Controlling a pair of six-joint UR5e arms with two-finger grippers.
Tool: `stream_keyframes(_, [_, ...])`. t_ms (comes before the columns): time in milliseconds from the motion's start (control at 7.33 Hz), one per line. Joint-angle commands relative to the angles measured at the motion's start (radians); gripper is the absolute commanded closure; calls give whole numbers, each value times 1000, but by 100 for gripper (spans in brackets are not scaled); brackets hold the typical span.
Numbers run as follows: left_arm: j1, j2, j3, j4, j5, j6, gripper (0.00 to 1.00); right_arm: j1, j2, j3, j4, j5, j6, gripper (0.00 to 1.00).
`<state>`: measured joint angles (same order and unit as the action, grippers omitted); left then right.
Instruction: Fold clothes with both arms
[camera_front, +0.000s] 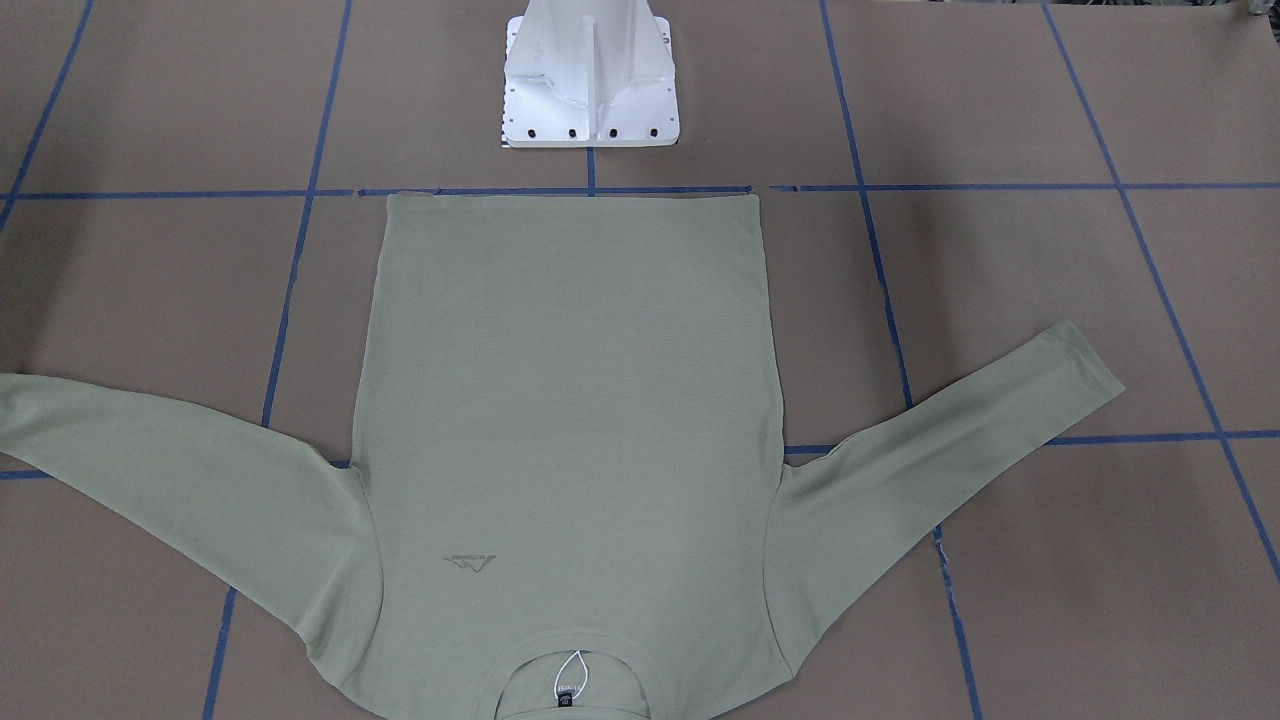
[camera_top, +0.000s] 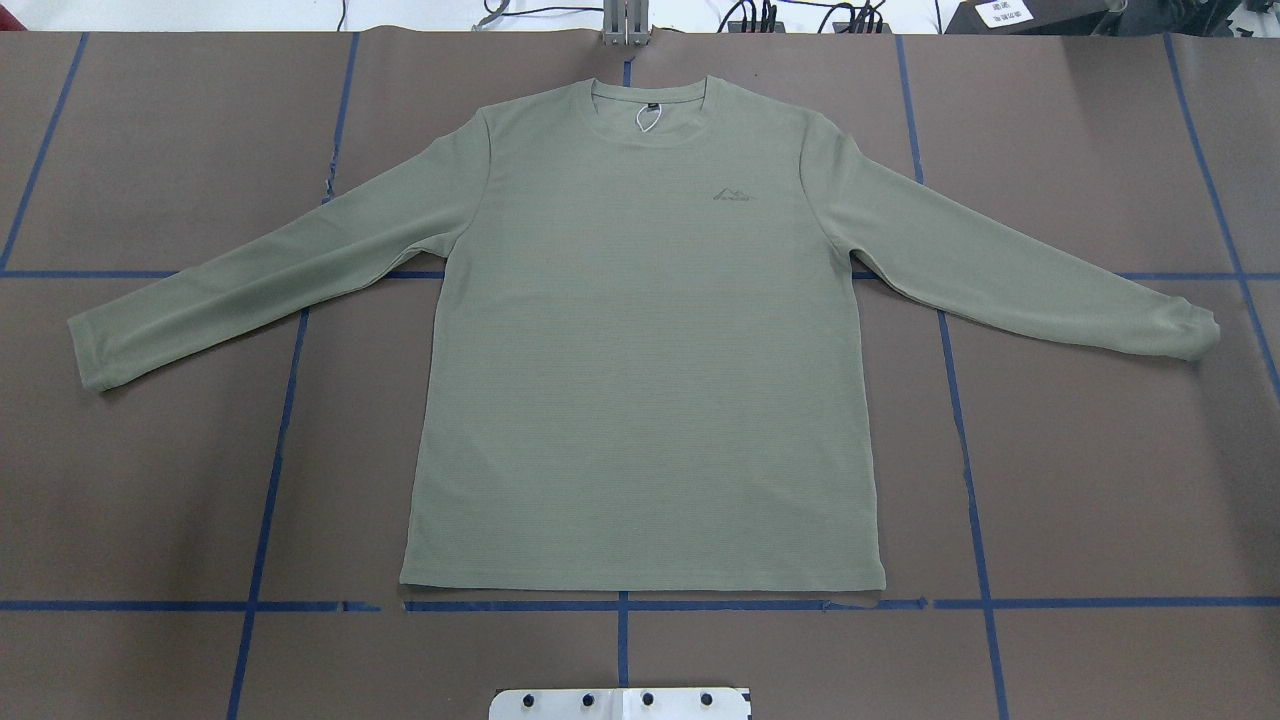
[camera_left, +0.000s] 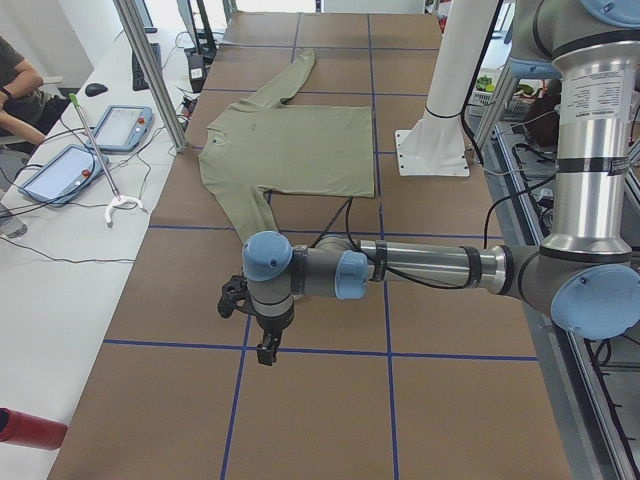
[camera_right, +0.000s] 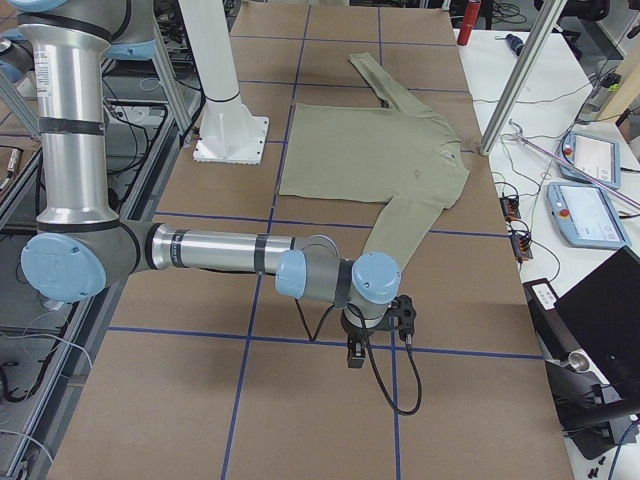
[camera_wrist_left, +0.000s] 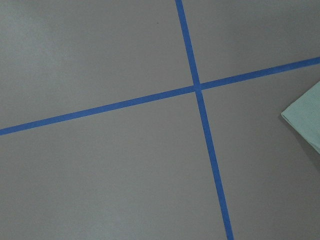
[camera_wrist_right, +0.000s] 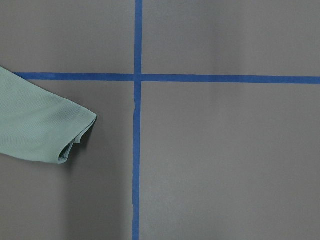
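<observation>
Left fingers (camera_left: 267, 352) and right fingers (camera_right: 352, 355) hover beyond the flat shirt (camera_top: 640, 350); clenched or released, we cannot tell.

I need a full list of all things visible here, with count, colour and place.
long-sleeved shirt: one, sage green, flat at table centre.
table: one, brown, under it.
tape lines: several, blue, across table.
pedestal base: one, white, beside shirt.
teach pendants: two, grey, side bench.
person: one, at side bench.
left arm, right arm: grey, each beyond a cuff.
left gripper, right gripper: black, above bare table, state unclear.
</observation>
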<state>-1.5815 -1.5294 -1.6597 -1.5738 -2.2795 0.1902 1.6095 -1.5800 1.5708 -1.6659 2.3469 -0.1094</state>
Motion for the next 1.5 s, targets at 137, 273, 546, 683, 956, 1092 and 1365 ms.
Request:
stream_keyframes(137, [0,-2,-2,-3,-3,6,0,0,11,11,2,0,-6,0])
stream_keyframes(273, [0,-5,-2,-8,-8,9,0,0,14,12,2,2,0,0])
stream_keyframes(546, [0,-21,-21,-24,-8,3,0,-2,14,50,2,3,11,0])
stream_keyframes(683, [0,-40,-28,-52,-8,5,0,-3,14,51,3,2,5,0])
stream_keyframes(956, [2,-80,-29,-89,-9,6,0,-5,24,60,2,12,10,0])
stream_keyframes(1092, [21,-81,-19,-142,-11,5,0,-8,23,49,2,17,8,0])
stream_keyframes(1365, [25,-80,10,-155,-63,2,0,-17,-1,8,73,121,10,0])
